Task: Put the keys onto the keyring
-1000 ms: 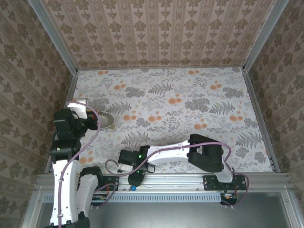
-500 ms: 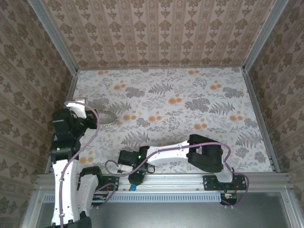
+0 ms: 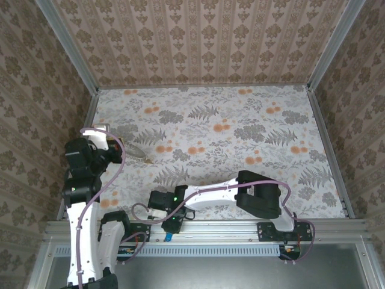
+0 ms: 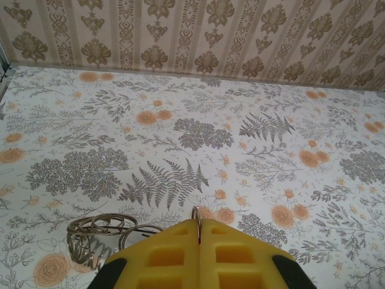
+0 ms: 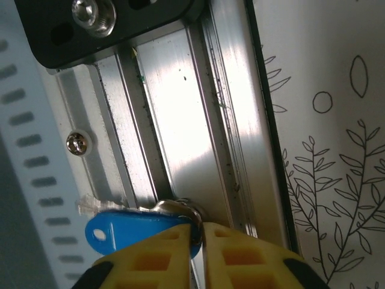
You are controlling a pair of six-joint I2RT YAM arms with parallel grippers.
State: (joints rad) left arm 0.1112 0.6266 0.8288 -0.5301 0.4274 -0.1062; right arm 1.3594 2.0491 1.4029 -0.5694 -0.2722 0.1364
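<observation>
My left gripper (image 4: 199,226) pinches the thin looped wire keyring (image 4: 96,224) — my right gripper (image 5: 200,235), six o'clock, pinches the glossy blue-headed key (image 5: 126,230).

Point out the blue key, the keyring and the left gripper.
blue key (image 5: 135,230), right wrist view, on its blue head.
keyring (image 4: 93,232), left wrist view, on its coiled loops.
left gripper (image 4: 199,225), left wrist view, between its fingertips.

on the floral table (image 3: 240,120), the keyring (image 4: 96,235) lies coiled at left.
</observation>
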